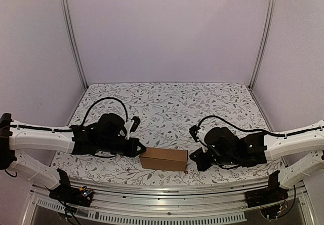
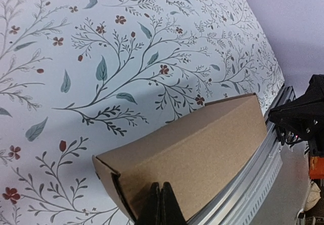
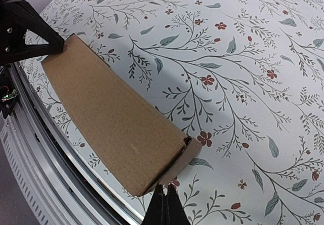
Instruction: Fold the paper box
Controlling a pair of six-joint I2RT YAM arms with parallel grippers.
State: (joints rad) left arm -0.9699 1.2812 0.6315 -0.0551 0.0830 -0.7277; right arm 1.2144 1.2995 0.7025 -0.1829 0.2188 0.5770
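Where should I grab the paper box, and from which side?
Grip the paper box mid-length across its long side faces, coming down from above. It lies flat, long axis left to right, and those faces look plain and parallel; both ends show flap edges.

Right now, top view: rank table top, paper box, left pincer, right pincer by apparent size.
1. table top, by far.
2. paper box.
3. left pincer and right pincer: both shut, one at each box end, look alike, so no ranking between them.
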